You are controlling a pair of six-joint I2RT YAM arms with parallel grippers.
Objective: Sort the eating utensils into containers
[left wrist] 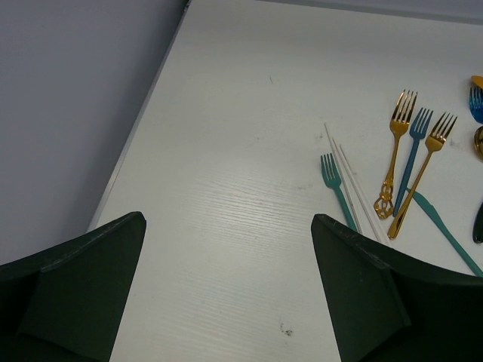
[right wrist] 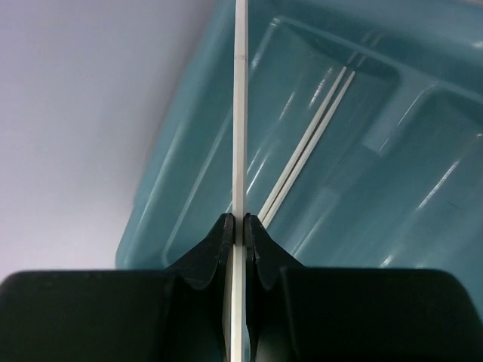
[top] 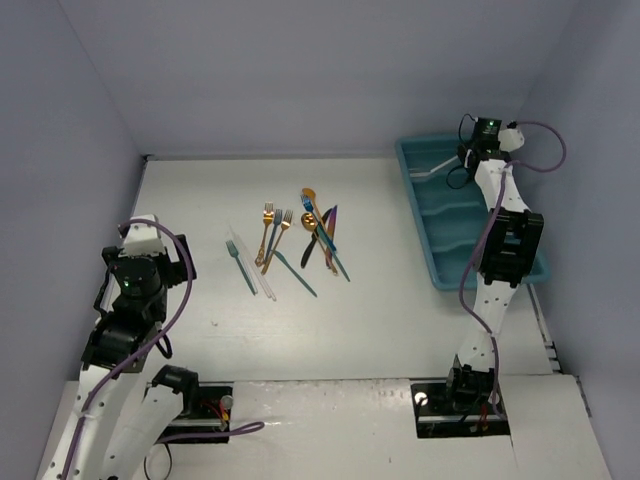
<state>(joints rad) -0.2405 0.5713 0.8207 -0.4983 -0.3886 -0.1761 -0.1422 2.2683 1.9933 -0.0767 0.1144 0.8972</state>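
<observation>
The clear-white piece runs past the top edge, its end unseen.

- Gold forks: two are counted, ahead and to the right of the spread left gripper.
- Blue fork: one, set between the gold forks.
- Teal fork: one, just ahead of that gripper's right finger.
- Teal knife: one.
- Clear-white piece: one, clamped in the right gripper.
- Clear-white pair: two, beyond the right gripper's tips.
- Clear-white sticks: two, beside the teal fork.
- Overlapping cluster: about six pieces are counted; their kinds cannot be told.
- Teal-blue tray: one, with about four compartments.
</observation>
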